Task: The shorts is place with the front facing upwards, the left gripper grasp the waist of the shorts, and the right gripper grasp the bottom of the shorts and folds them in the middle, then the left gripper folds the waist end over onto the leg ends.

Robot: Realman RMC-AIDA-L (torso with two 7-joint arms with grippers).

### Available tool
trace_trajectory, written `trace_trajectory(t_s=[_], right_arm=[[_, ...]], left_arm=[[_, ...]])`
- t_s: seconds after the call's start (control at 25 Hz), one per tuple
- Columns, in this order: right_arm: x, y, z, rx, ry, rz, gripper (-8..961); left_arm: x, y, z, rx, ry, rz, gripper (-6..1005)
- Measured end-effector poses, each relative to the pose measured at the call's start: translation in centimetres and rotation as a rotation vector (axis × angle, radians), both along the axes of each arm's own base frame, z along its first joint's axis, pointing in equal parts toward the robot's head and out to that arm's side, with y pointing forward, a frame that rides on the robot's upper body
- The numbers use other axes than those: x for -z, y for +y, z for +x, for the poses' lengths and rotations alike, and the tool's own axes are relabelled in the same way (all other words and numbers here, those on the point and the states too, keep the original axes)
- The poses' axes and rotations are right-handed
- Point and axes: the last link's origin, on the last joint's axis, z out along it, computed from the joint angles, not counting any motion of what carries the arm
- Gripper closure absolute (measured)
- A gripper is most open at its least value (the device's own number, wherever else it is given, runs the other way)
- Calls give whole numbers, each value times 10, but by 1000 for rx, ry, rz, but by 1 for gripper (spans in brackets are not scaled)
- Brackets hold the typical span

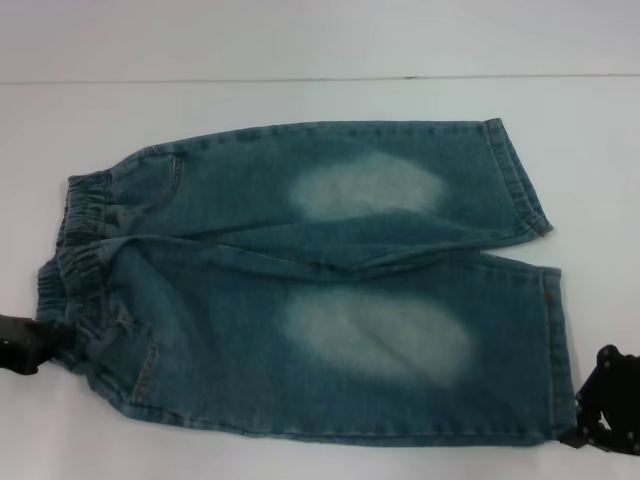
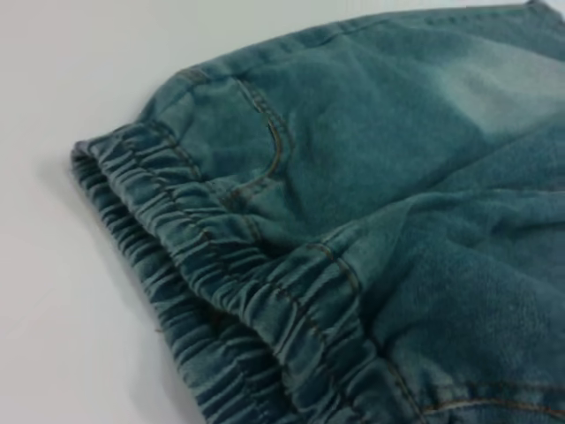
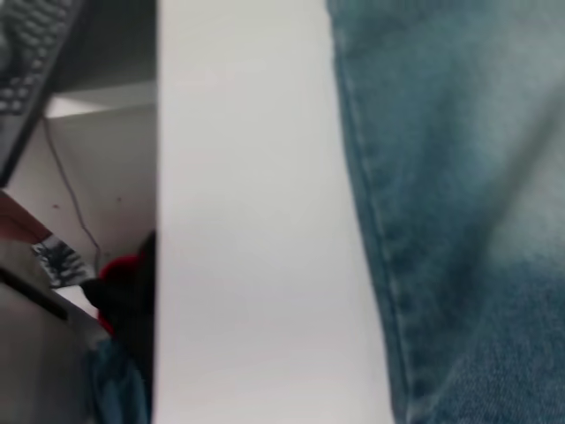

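No readable text, label, brand or number shows on the shorts [image 1: 320, 290]; none elsewhere.

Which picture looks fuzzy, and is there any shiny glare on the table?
Right wrist view: blurriest, the shorts hem stitching is smeared. Left wrist view: the waist of the shorts is fairly clear, the bottom corner goes soft. Head view: the white table looks washed out and bright, shadows faint.

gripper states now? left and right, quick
Left gripper: at the waist of the shorts, grip cannot be told.
Right gripper: at the near leg hem, cannot be told.
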Motion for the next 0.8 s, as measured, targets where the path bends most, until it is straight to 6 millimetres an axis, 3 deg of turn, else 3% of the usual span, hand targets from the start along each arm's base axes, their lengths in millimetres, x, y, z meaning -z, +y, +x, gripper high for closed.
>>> trace_trajectory(t_s=[0.08, 0.24, 0.48, 0.64, 0.8], right_arm=[[-2, -5, -1, -11, 23, -3, 916], [-5, -14, 3, -15, 55, -2, 916], [-13, -29, 8, -19, 117, -33, 915], [-26, -26, 11, -27, 165, 40, 915], [-47, -14, 8, -48, 222, 161, 914]], left_arm=[[1, -2, 3, 8, -16, -10, 857], [1, -8, 4, 15, -39, -18, 853], [-17, -32, 6, 26, -101, 10, 847], [-30, -40, 5, 34, -147, 81, 843], [-39, -35, 9, 60, -171, 131, 839]])
